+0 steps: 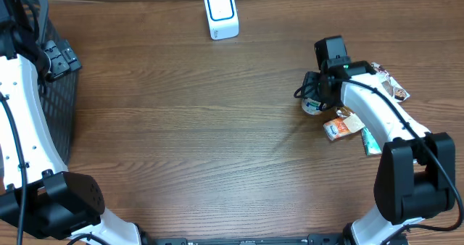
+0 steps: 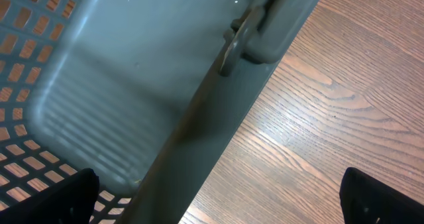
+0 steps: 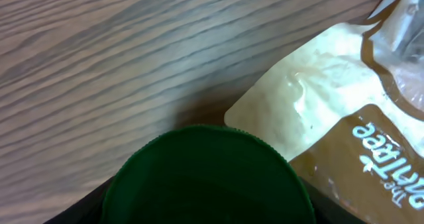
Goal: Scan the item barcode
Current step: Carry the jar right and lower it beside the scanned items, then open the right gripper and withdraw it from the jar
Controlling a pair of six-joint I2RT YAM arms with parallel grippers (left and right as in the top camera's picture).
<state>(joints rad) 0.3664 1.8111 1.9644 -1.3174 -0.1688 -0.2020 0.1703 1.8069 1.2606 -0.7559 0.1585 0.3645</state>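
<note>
A round container with a dark green lid (image 3: 205, 177) is held just above the wooden table at the right; from above it shows as a small white tub (image 1: 312, 106). My right gripper (image 1: 316, 96) is down on it, its dark fingers pressed against both sides of the lid. The barcode scanner (image 1: 220, 13), a white box with a blue-ringed face, stands at the far middle of the table. My left gripper (image 2: 218, 201) hangs open over the rim of the dark basket (image 2: 199, 118) at the far left, nothing between its fingers. No barcode shows in any view.
A cream and brown pouch (image 3: 344, 124) lies right beside the container. More packets sit near the right arm: a patterned one (image 1: 392, 86), an orange and blue one (image 1: 341, 126) and a teal one (image 1: 370, 140). The basket (image 1: 56, 107) fills the left edge.
</note>
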